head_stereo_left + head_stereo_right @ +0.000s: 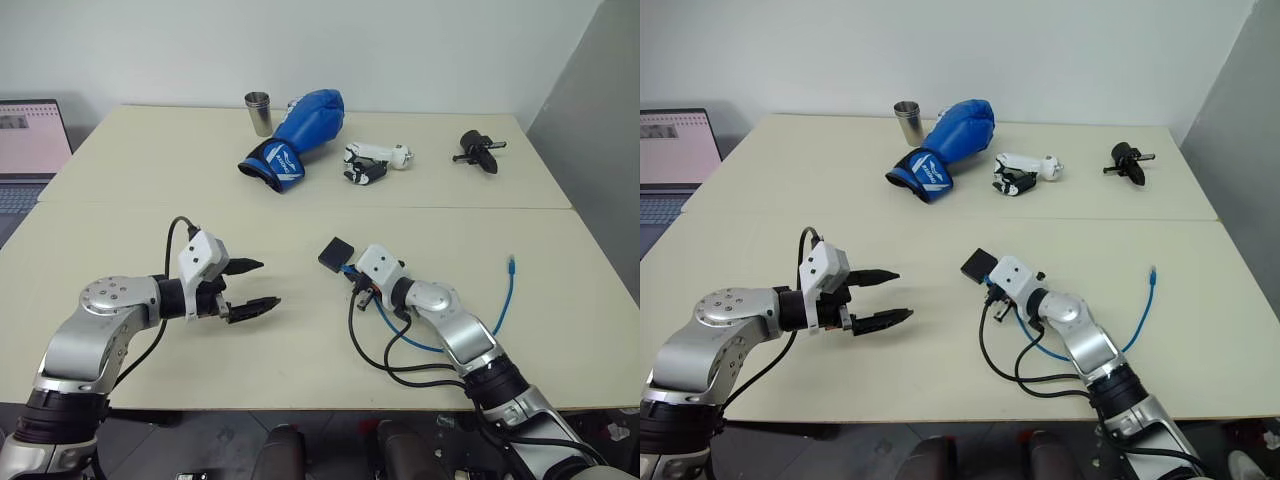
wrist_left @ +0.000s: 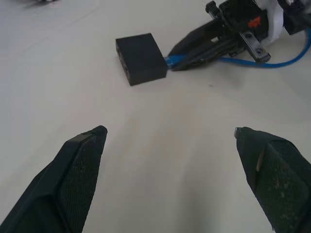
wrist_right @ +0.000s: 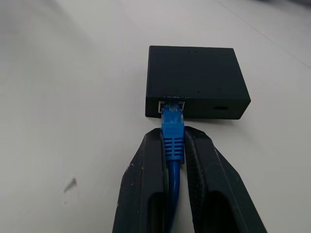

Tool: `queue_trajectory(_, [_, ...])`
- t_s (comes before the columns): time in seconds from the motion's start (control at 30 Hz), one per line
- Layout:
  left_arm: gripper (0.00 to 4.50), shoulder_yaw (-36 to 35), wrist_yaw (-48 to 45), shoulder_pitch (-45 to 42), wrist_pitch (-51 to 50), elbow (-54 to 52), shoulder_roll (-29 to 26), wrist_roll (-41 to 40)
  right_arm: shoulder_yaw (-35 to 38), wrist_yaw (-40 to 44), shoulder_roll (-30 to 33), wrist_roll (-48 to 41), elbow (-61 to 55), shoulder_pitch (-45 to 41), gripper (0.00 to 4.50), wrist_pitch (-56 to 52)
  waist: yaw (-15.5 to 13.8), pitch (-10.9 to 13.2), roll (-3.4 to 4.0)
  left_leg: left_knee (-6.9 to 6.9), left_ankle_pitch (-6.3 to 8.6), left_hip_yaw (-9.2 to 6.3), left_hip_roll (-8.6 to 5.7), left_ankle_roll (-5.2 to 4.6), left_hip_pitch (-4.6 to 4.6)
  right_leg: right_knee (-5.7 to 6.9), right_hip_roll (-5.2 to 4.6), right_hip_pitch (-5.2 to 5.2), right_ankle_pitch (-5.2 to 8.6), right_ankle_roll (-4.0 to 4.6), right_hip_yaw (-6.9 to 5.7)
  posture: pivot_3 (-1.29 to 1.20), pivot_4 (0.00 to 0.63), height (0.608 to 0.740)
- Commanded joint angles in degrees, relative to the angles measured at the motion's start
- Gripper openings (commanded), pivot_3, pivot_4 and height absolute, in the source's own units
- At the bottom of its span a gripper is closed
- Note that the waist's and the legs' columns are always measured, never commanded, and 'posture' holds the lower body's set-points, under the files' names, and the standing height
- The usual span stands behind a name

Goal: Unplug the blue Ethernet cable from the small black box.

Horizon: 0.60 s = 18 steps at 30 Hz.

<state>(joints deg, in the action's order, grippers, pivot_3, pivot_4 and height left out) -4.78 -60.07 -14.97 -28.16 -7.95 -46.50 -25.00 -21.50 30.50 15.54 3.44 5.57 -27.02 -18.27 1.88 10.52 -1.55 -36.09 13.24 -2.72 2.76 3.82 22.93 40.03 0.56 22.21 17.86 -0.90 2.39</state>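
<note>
To the left of the small black box (image 1: 337, 253), the left gripper (image 1: 253, 286) hangs well above the table (image 1: 140, 190) with its two fingers spread wide and nothing between them. Its arm comes in from the near left edge, and the fingers point across toward the box, well apart from it. The box lies flat near the middle of the table. The blue Ethernet cable (image 3: 172, 130) is plugged into the box's near edge. Just on the right of the box, the right gripper (image 3: 173, 145) is closed on the cable's plug boot, both fingers pressing it. From there the cable curves away to the right, and its free end (image 1: 511, 263) lies well apart from the box. Beyond the box lie a blue boxing glove (image 1: 298, 135) and a metal cup (image 1: 258, 112).
</note>
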Motion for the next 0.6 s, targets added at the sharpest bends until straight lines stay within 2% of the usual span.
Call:
queue_trajectory(0.03, [4.50,-1.1,0.7,-2.0,1.4,0.8,0.4,0.0,0.6,0.9,0.3,0.1,-4.4,0.6,0.21,0.7,0.2,0.0,0.00,0.00,0.00,0.00,0.01,0.00,0.00,0.00,0.01,0.00,0.00,0.00,0.00,0.00,0.150,0.740])
queue_trajectory(0.43, [4.50,-1.8,2.1,-6.8,2.2,2.6,4.0,-1.4,0.7,0.0,0.5,2.3,-6.9,1.2,0.21,1.0,0.0,0.0,0.00,-0.01,0.00,0.02,0.01,0.00,0.02,0.00,0.03,0.02,0.00,0.00,0.00,0.00,0.150,0.740])
queue_trajectory(0.6, [4.50,-1.8,3.3,-7.8,0.5,5.4,5.6,-2.4,-0.4,1.4,4.0,6.0,-8.6,-0.3,0.21,8.0,0.0,0.0,0.00,-0.01,0.00,0.03,0.00,0.00,0.02,-0.01,0.03,0.02,0.00,0.00,-0.01,0.00,0.150,0.740])
